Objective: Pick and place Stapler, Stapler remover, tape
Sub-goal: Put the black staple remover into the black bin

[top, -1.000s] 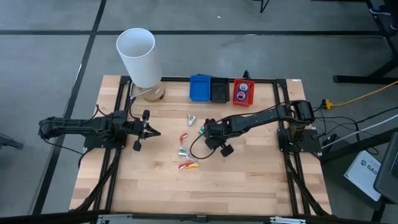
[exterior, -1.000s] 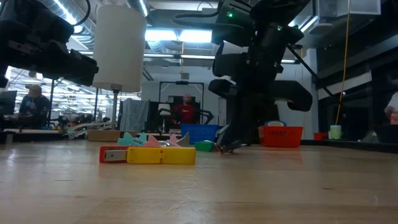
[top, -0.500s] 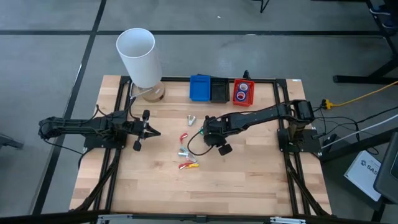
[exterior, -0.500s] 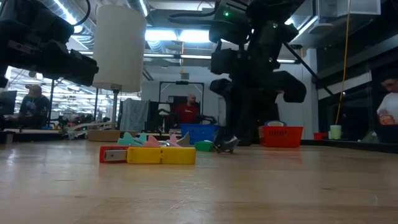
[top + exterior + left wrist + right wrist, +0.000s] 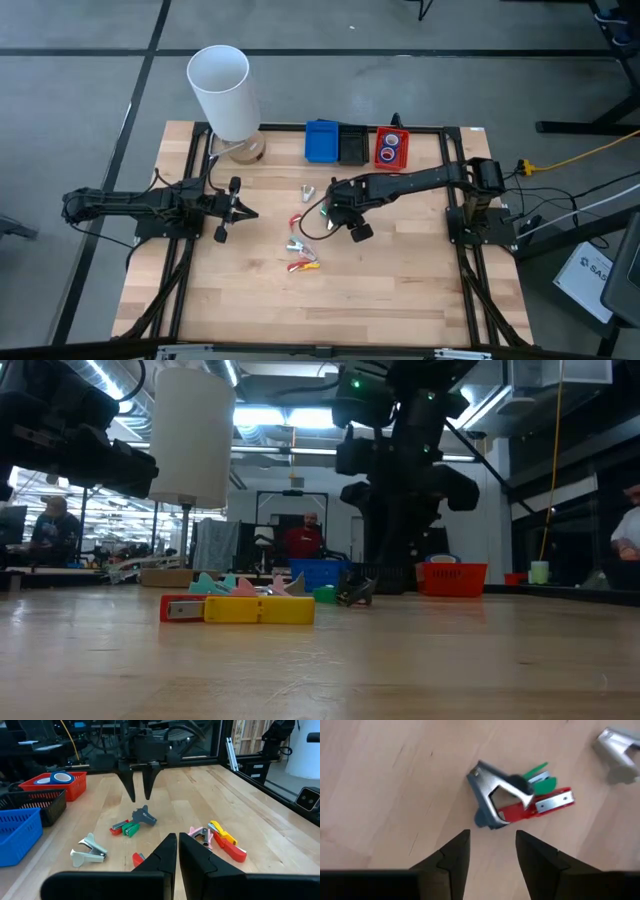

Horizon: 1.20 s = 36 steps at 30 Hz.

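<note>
— Where is the right gripper (image 5: 490, 851)?
— Mid-tabletop, fingers spread, hanging above a grey stapler remover (image 5: 492, 800) that lies loose beside a small red stapler (image 5: 547, 805).
— And the left gripper (image 5: 178, 851)?
— Near the left edge, fingers pressed together, holding nothing.

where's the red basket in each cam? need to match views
High view: red basket at the table's far edge, right of centre.
Low view: in the background, right of the dark arm.
Left wrist view: far left, on the wood behind a black bin.
Right wrist view: not in it.
Shared landmark: the blue bin, in the same row of bins, in the three views that show the basket.
</note>
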Tool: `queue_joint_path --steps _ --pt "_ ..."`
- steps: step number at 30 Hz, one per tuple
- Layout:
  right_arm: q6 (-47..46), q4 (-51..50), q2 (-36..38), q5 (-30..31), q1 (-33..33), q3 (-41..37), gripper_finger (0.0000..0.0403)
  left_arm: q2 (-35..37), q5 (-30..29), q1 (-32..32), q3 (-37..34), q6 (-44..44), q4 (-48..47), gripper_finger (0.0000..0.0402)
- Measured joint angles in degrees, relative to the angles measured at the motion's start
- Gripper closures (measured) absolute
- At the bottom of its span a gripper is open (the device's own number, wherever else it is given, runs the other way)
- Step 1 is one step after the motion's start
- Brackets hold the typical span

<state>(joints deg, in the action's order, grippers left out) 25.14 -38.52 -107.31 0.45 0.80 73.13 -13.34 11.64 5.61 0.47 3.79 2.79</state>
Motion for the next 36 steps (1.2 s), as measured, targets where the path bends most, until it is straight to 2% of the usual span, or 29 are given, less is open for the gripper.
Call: queue_joint_path --steps 10,13,20,26,36 --pt "-0.43 4.91 0.00 0.23 0.32 -3.12 0.0242 0.00 0.00 0.00 0.02 -0.02 0.02 0.0386" --pt "-1.03 5.49 0.00 3.05 1.19 -3.16 0.0242 0.00 0.00 0.01 0.00 -0.02 0.02 0.0386" --pt "13.23 8.62 0.00 8.51 3.72 -3.16 0.0242 -0.01 0.00 0.02 0.01 0.00 0.02 0.0386" --pt "14.29 7.93 0.00 10.74 4.24 -3.28 0.0242 -0.02 0.00 0.00 0.00 -0.02 0.00 0.0386" --pt "17.32 13.93 0.02 12.79 7.89 -8.74 0.0242 -0.01 0.00 0.01 0.02 -0.02 0.01 0.0386"
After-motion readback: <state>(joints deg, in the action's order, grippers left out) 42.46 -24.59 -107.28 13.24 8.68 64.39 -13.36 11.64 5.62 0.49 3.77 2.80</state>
